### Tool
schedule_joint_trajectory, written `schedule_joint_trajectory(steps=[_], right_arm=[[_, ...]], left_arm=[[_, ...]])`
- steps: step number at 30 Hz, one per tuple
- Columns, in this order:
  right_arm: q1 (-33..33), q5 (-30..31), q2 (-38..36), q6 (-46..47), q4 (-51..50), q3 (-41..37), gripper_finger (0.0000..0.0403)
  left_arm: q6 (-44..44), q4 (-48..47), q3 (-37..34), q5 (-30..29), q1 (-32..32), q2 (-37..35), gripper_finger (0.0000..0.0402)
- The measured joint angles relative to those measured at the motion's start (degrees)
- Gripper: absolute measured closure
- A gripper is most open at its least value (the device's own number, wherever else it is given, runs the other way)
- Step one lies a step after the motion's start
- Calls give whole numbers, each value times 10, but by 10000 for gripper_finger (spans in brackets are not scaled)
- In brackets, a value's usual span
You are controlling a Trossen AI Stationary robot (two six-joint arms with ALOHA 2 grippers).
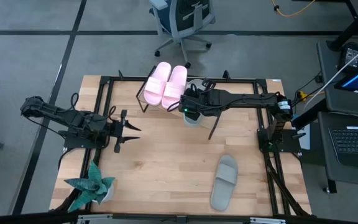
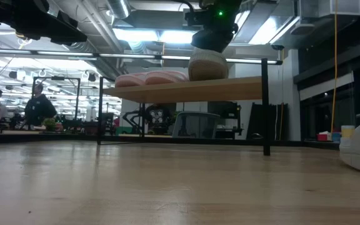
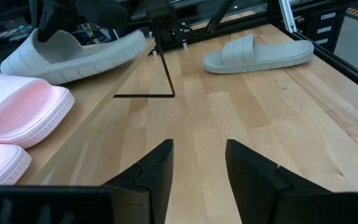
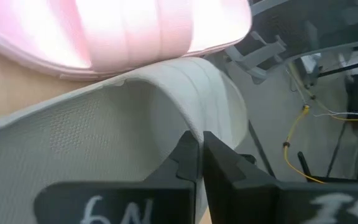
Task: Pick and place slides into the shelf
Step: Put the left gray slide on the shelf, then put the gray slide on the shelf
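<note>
Reaching across the far half of the light wooden worktop [image 1: 166,155], the right arm's pincer [image 1: 191,107] is over the slanted light wood shelf on its thin black metal frame [image 2: 242,89], its two dark fingers [image 4: 188,163] drawn nearly together on the wide strap of a grey-green foam slide sandal [image 4: 104,143]. In the low view this sandal [image 2: 207,65] sits on the shelf board directly under the pincer, just beside the pale pink foam pair [image 2: 150,77], which lies side by side on the same board. From above, the pink pair [image 1: 165,84] occupies the shelf's left part, and the held sandal is mostly hidden beneath the right arm. The left wrist view shows the held grey-green sandal [image 3: 73,53] tilted, its sole raised at one end above the board, with the pink pair [image 3: 17,118] near it.

The second grey-green foam slide sandal [image 1: 224,182] lies flat on the worktop near its front right edge, well apart from the shelf; the left wrist view shows it [image 3: 257,53] sole down, strap up.

The left arm's pincer [image 1: 124,130] waits over the left side of the worktop, pointing toward the centre, its fingers [image 3: 151,174] spread apart and holding nothing.

A green star-shaped leafy object [image 1: 91,185] sits at the front left corner. Beyond the worktop stand a grey office chair [image 1: 182,22] and, in the low view, a person [image 2: 39,106] far off in the room.
</note>
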Motion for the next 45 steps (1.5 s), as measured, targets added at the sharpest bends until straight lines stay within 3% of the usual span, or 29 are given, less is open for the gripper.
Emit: schedule_joint_trajectory(steps=[7,21,36,45], right_arm=[[0,-13,0,-1,1,0,355],[0,-14,0,-14,7,0,341],[0,-13,0,-24,10,1,209],[0,-8,-36,-27,23,1,190]], left_arm=[[0,0,0,0,0,0,263],[0,0,0,0,0,0,263],[0,0,0,0,0,0,263],[0,0,0,0,0,0,263]])
